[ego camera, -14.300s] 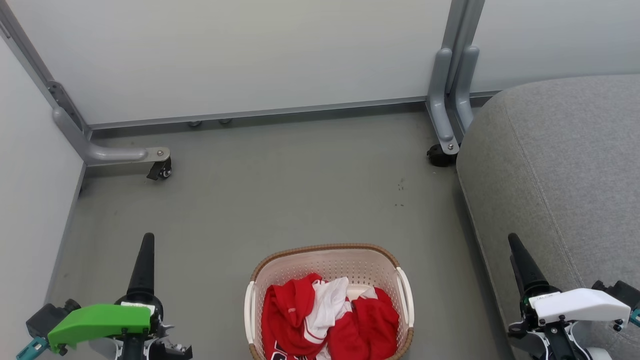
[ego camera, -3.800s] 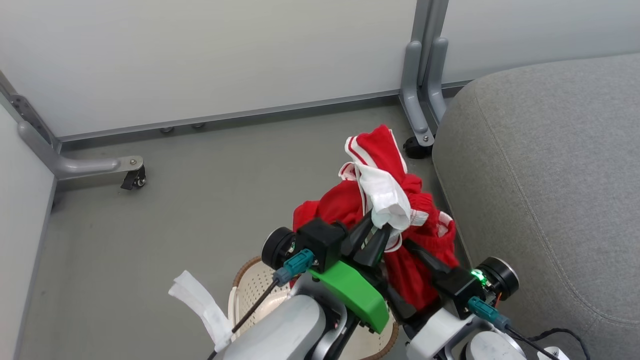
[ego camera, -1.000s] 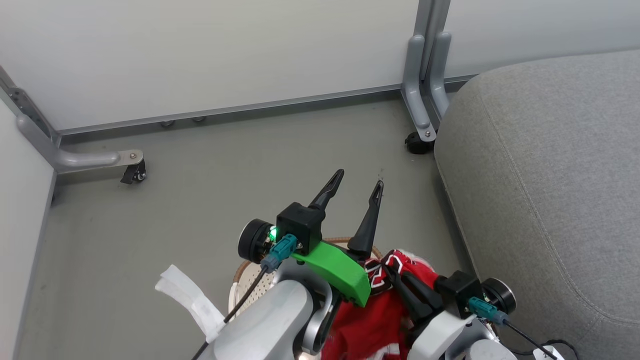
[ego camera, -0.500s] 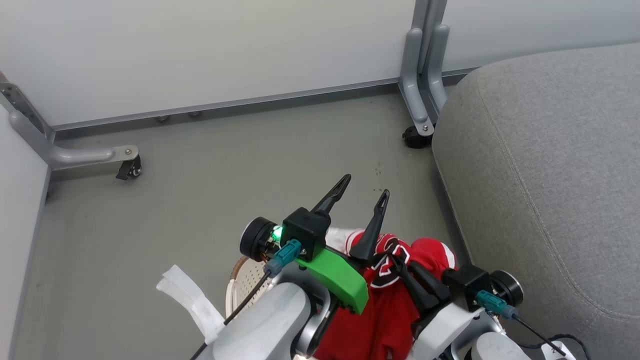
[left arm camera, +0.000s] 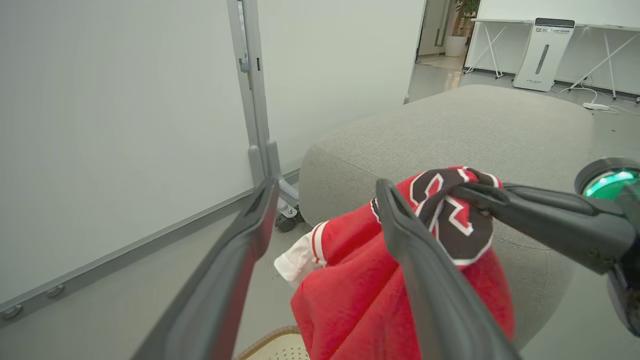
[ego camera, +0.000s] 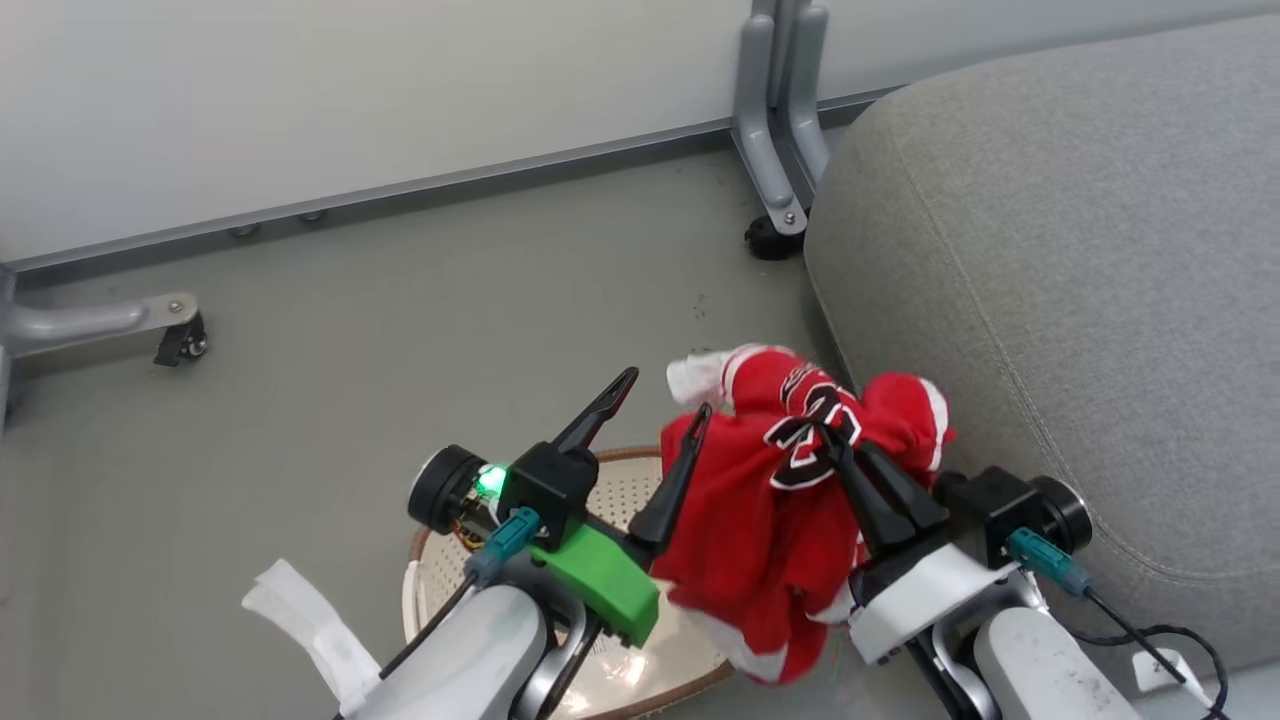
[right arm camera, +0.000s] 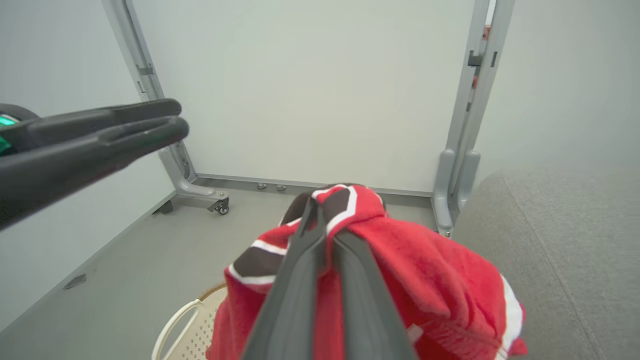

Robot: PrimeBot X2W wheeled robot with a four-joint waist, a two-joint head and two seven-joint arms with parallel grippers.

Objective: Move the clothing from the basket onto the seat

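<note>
Arms, head view: the left forearm [ego camera: 470,650] and right forearm [ego camera: 1040,670] are both rising from the bottom edge.

The left gripper [ego camera: 667,392] is pointing up and to the right. Its two dark fingers are standing well apart and gripping nothing. The green wrist cover [ego camera: 600,585] is facing up, and a green light [ego camera: 490,480] is glowing on the wrist.

The right gripper [ego camera: 828,436] is pointing up and left, its fingers pressing together and pinching a fold of the clothing [ego camera: 760,500].

The two grippers are sitting near each other, angled toward one another.

Pale partition panels [ego camera: 350,90] are standing on grey metal frames [ego camera: 775,130] with black castors [ego camera: 768,243], enclosing a grey-green floor [ego camera: 350,330]. Beyond the opening, a white floor unit [left arm camera: 542,47] and a potted plant [left arm camera: 455,46] are standing in brighter light.
</note>
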